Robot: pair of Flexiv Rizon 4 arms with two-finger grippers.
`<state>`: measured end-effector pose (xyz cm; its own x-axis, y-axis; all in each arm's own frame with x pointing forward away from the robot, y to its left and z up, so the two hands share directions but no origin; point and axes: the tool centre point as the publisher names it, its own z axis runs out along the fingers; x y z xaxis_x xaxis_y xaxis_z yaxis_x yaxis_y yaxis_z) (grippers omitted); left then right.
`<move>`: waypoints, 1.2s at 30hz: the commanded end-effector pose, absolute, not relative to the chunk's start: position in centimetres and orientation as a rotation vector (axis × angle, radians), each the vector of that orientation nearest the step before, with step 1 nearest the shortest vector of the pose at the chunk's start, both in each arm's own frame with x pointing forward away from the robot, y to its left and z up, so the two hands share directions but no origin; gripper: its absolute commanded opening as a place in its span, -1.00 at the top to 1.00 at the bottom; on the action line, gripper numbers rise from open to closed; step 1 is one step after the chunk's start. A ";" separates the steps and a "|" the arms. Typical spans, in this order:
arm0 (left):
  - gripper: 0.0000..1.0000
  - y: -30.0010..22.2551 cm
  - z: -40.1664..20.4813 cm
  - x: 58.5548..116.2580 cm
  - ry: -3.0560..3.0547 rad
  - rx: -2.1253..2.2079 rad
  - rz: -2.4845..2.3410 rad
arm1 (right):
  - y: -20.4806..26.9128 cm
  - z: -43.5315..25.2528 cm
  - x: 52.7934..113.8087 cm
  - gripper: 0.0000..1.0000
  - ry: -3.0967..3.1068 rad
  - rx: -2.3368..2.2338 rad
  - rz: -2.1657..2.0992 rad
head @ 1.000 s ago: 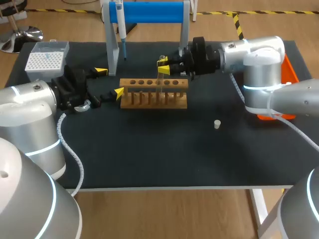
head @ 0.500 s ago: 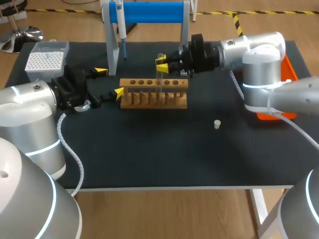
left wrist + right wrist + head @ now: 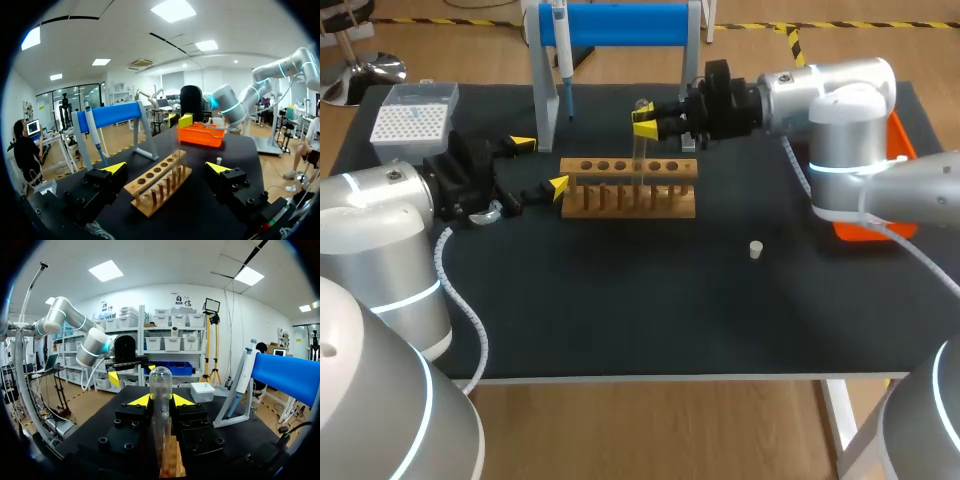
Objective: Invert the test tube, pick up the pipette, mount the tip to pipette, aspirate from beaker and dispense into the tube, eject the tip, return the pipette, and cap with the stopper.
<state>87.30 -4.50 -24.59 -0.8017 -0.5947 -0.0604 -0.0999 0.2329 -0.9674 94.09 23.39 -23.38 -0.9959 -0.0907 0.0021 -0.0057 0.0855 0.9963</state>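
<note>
A clear test tube (image 3: pixel 641 150) stands upright with its rounded end up, and my right gripper (image 3: pixel 646 124) is shut on it near that end. Its lower part reaches down to the wooden rack (image 3: pixel 620 190). In the right wrist view the test tube (image 3: pixel 160 390) sits between my yellow fingertips (image 3: pixel 140 400), above the rack (image 3: pixel 172 466). My left gripper (image 3: pixel 540 164) stands open just left of the rack, empty. In the left wrist view the rack (image 3: pixel 155 185) lies ahead of my left gripper (image 3: pixel 166 168). The pipette (image 3: pixel 563 55) hangs on the blue stand. A white stopper (image 3: pixel 756 249) lies on the mat.
A white tip box (image 3: pixel 412 120) sits at the back left. An orange tray (image 3: pixel 898 150) lies at the right edge behind my right arm. The blue stand (image 3: pixel 620 25) rises behind the rack. Bare black mat (image 3: pixel 640 300) fills the front half.
My right gripper has risen a little with the test tube, drawing it up from the rack. The left arm has kept still.
</note>
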 end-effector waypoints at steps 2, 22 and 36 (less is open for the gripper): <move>-1.00 -4.5 -24.7 87.1 2.088 -0.639 -1.592 | 23.4 -22.8 93.7 1.00 -2.285 0.101 -2.067; -1.00 -4.5 -24.7 87.1 2.088 -0.639 -1.592 | 23.5 -21.0 93.7 1.00 -2.300 0.121 -2.094; -1.00 -4.5 -24.7 87.1 2.088 -0.639 -1.592 | 21.3 -15.6 91.0 1.00 -2.319 0.115 -2.120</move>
